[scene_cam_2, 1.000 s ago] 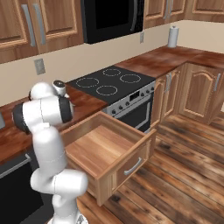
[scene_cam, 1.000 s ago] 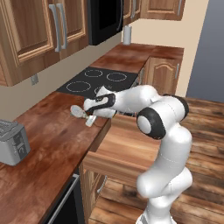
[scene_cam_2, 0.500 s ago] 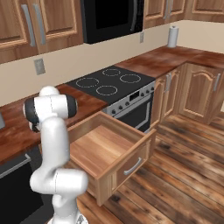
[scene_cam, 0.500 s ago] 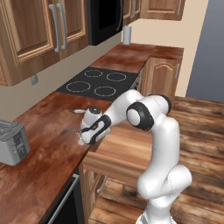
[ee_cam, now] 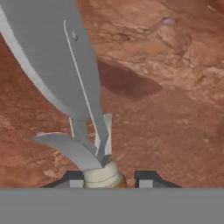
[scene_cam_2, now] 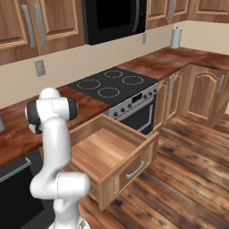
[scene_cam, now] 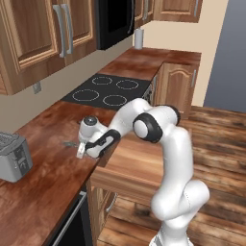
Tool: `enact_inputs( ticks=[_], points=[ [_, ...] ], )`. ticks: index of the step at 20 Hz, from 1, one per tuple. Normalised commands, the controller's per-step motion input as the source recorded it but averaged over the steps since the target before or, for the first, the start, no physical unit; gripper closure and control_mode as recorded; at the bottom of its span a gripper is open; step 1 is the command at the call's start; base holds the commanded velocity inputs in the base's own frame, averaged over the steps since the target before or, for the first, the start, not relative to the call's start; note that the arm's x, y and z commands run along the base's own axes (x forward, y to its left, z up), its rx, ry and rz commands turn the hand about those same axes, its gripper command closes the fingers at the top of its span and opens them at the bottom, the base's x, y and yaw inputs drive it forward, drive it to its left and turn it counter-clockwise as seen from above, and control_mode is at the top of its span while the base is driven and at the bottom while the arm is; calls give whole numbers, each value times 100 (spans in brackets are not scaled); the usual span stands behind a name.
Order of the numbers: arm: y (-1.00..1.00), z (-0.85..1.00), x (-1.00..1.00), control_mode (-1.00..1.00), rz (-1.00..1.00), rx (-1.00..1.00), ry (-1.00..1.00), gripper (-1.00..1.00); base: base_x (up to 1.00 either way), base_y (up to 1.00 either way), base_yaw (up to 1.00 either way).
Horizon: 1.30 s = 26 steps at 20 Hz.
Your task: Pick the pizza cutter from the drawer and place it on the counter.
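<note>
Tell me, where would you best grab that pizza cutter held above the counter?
By its short handle, a judgement from its shape: the pizza cutter is mostly a thin, sharp-edged disc, poor to pinch. The handle end sits between the hand's fingertips, so come from that end, above the counter.

Pizza cutter (ee_cam: 65,74) held above counter (scene_cam: 43,187); toaster (scene_cam: 13,156) left; drawer (scene_cam_2: 112,152) open.

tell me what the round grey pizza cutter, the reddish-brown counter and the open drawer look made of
The round grey pizza cutter looks like metal: a flat, smooth grey disc and fork, on a pale collar that runs into what seems a brown wooden handle. The reddish-brown counter looks like polished wood, with mottled grain and a soft sheen. The open light-brown drawer looks like plain wood with straight grain, and its curved handle looks like silver metal.
</note>
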Motion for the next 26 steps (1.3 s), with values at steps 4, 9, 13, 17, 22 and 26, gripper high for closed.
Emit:
enact_inputs(
  ticks=[4,9,13,17,22,26],
  points=[
    [14,33,40,-100,0,3,0,-100,0,0,0],
    [-25,67,15,-100,0,22,-4,-100,0,0,0],
    [-68,100,-14,-100,11,37,-14,-100,0,0,0],
    [-87,93,-42,-100,11,37,-16,-100,0,0,0],
    [-99,70,-63,-100,6,29,-13,-100,0,0,0],
    [-98,78,-61,-100,1,5,-7,-100,0,0,0]
  ],
)
